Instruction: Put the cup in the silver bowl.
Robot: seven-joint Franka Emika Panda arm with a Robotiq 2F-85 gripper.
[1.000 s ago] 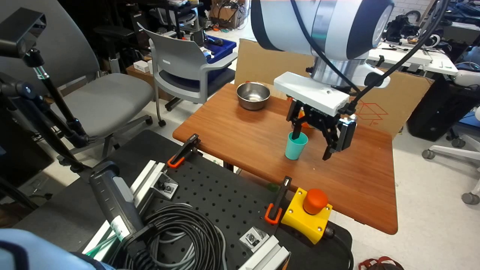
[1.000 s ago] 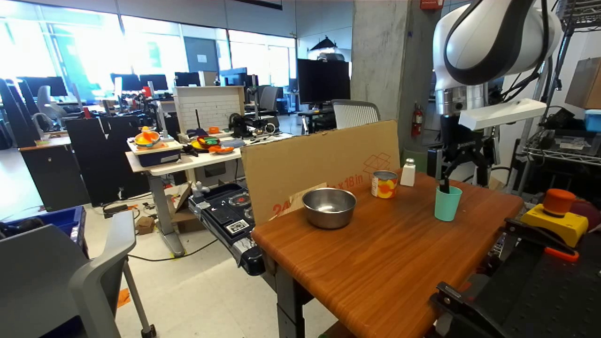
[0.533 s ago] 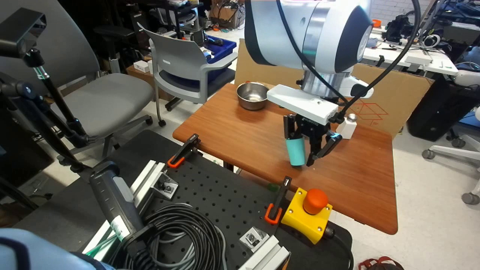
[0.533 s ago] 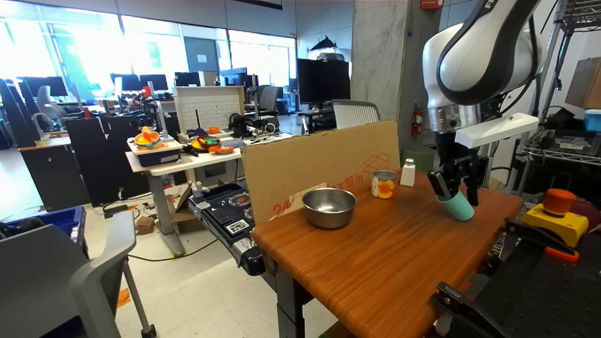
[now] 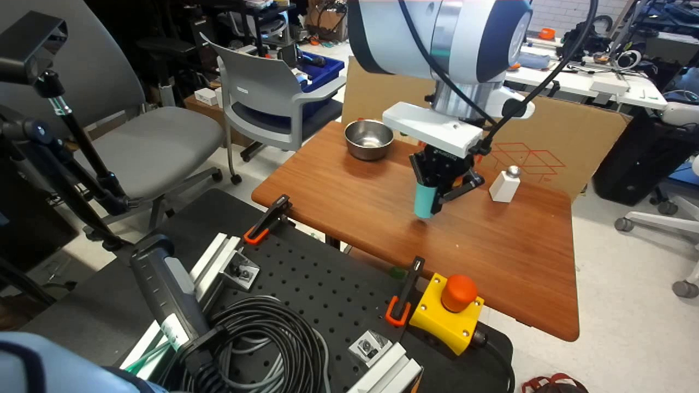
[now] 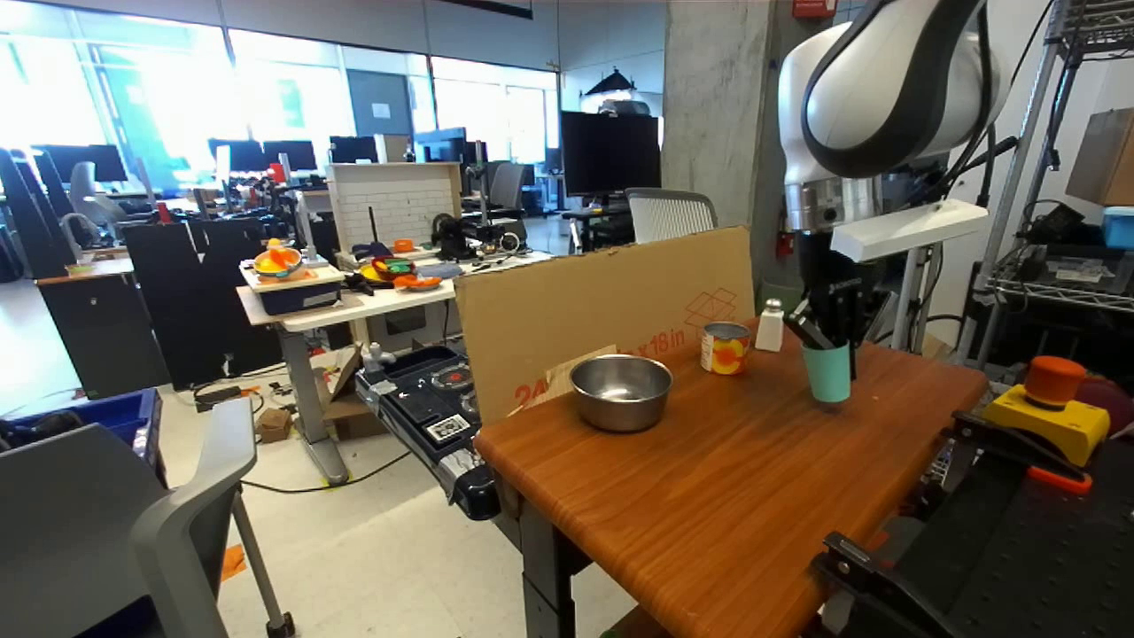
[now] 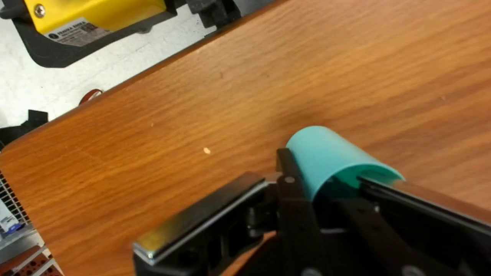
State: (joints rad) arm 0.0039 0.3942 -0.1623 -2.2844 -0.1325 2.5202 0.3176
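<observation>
Teal cup [image 7: 326,151] gripped; "FRANKA EMIKA" sticker [image 7: 78,32].

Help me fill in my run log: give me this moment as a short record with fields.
Cup: teal, roughly upright, apparently just off the table
Tool: shut on the cup's wall, one finger outside, one inside
Silver bowl: on the table; the cup is not in it yet
Also on table: can with yellow-and-orange label, white shaker
Backdrop: upright cardboard sheet
</observation>
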